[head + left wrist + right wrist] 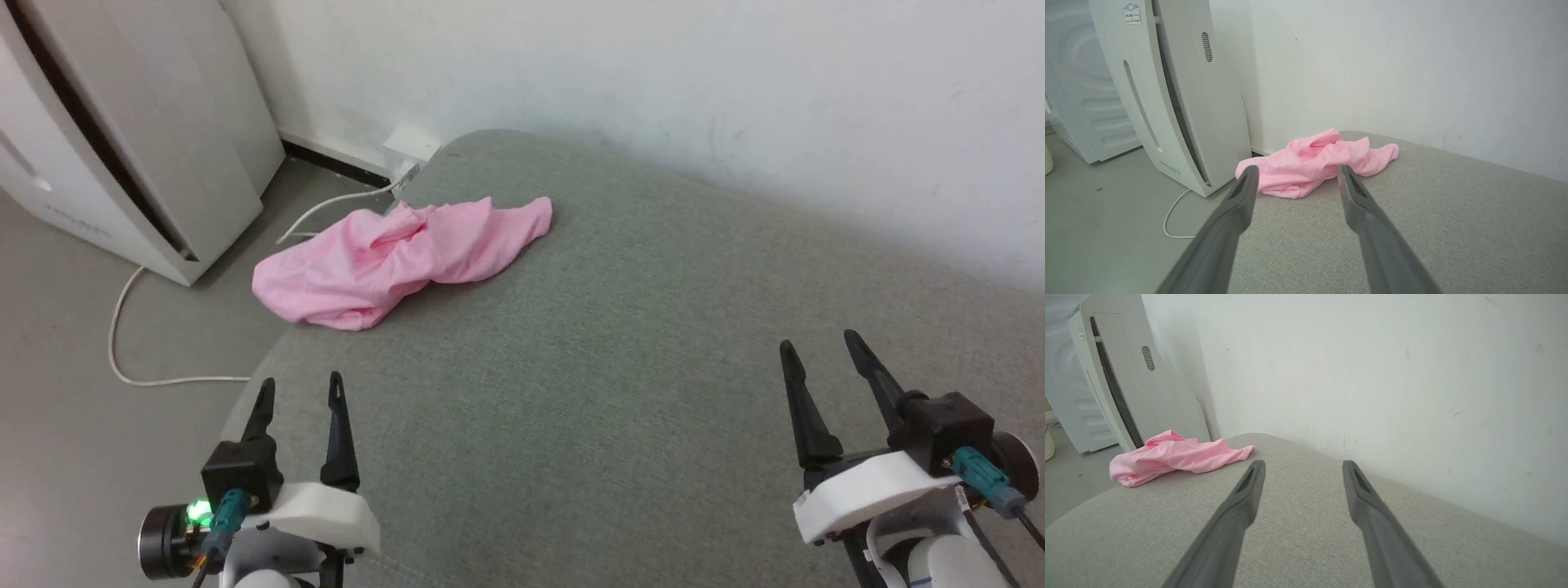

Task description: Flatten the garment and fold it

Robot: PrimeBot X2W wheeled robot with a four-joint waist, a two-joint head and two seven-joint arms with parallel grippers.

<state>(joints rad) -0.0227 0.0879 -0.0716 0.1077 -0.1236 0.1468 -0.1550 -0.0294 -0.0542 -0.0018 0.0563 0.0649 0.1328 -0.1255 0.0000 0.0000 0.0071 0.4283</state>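
— Nearest in?
— Left gripper, nearer than the garment and roughly in line with it, well apart. Fingers spread wide, nothing between them. Placed by the near-left rounded edge of the grey cushion.
— And the other?
— Right gripper, far off to the garment's right and nearer. Fingers spread wide as well, empty.
— Room between there and the garment?
— Plenty. Bare grey weave from both grippers up to the garment, and wide open to its right.
— The garment itself?
— Crumpled in a pink heap at the cushion's far left corner. Bunched and ridged through the middle, one narrower end trailing right. Left end lapping over the cushion's curved edge.
— Beyond that edge?
— Left of the garment and lower, grey floor with a white cable looping across it. Farther left, a tall white appliance, near the garment but apart from it.
— Behind?
— White wall just past the garment, running along the cushion's far edge. Little room on that side.
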